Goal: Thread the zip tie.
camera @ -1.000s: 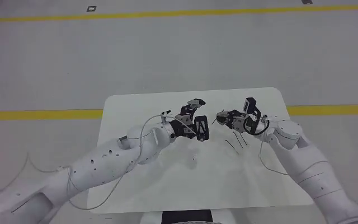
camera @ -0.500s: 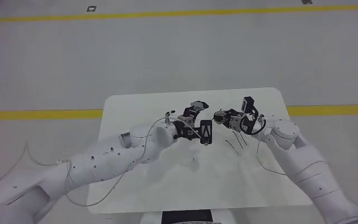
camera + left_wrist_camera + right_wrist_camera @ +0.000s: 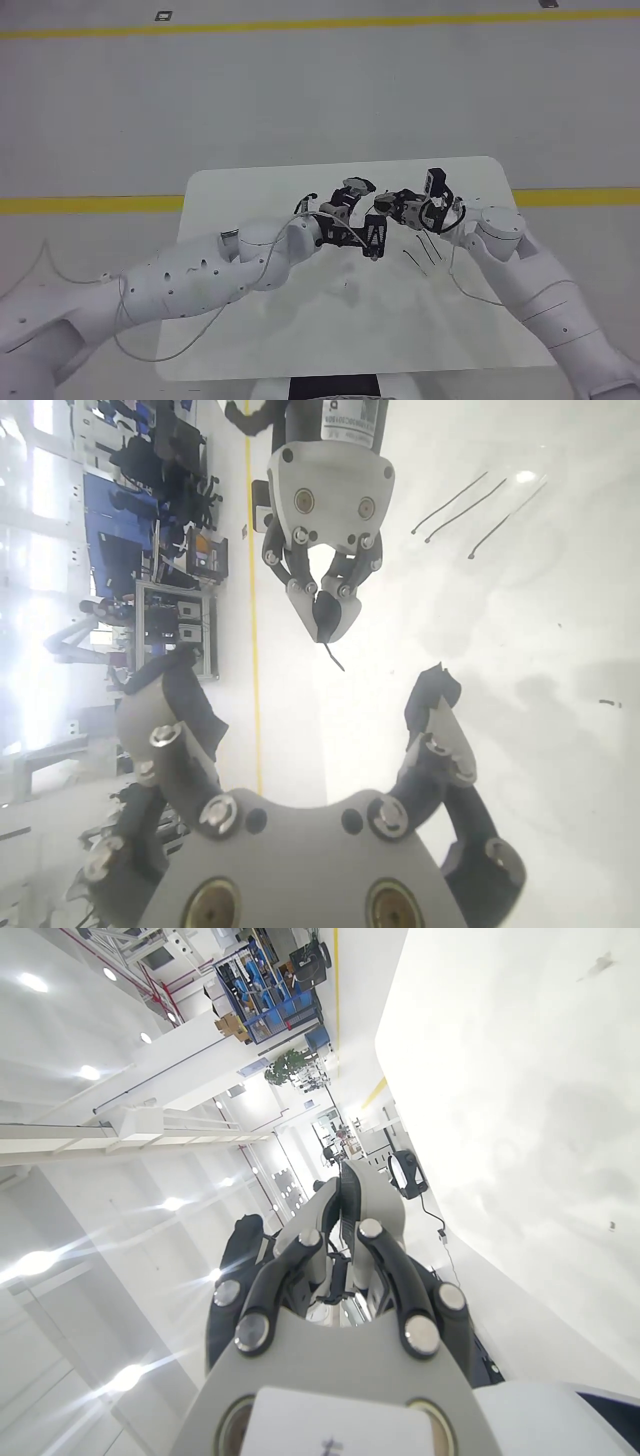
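**A robotics lab in a large industrial hall**

A white surface (image 3: 240,195) stands on a wide, pale grey floor (image 3: 300,90) marked with long yellow lines (image 3: 300,24), like the lanes of a factory hall. The left wrist view looks past the surface to black office chairs (image 3: 182,445), blue partitions (image 3: 100,500) and a metal-framed cart (image 3: 175,625) stacked with electronic boxes. The right wrist view shows a high white ceiling with rows of round lights (image 3: 90,1073), exposed red pipes (image 3: 165,988) and white overhead beams (image 3: 125,1128). Farther off stand blue storage racks (image 3: 265,1013) with cardboard boxes (image 3: 227,1025) beside them, and a leafy potted tree (image 3: 287,1068).
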You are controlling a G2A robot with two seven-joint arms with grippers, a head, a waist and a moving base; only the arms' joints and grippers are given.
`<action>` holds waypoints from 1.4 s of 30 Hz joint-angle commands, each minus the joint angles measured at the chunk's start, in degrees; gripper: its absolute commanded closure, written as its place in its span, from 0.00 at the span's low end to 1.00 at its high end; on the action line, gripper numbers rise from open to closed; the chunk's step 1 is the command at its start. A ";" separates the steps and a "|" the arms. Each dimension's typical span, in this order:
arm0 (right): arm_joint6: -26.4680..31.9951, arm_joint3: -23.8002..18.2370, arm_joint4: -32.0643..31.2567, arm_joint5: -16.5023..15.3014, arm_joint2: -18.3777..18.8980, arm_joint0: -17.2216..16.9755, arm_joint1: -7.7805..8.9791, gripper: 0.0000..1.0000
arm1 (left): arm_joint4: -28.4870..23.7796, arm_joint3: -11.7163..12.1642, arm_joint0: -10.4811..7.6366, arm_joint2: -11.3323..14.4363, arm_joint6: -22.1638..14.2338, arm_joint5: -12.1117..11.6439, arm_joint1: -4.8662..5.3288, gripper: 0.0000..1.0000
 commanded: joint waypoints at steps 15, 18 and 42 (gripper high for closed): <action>-2.59 -1.83 2.80 2.52 -1.63 0.26 -1.43 1.00 | 0.00 -0.02 -0.59 0.00 -4.18 -1.03 -0.57 0.00; -2.59 -1.83 2.80 2.52 -1.63 0.26 -1.43 1.00 | 0.00 -0.02 -0.59 0.00 -4.18 -1.03 -0.57 0.00; -5.48 -3.04 2.72 2.80 0.03 -1.40 -2.22 1.00 | 0.00 -0.46 -0.67 0.00 -6.17 -2.07 -0.74 0.74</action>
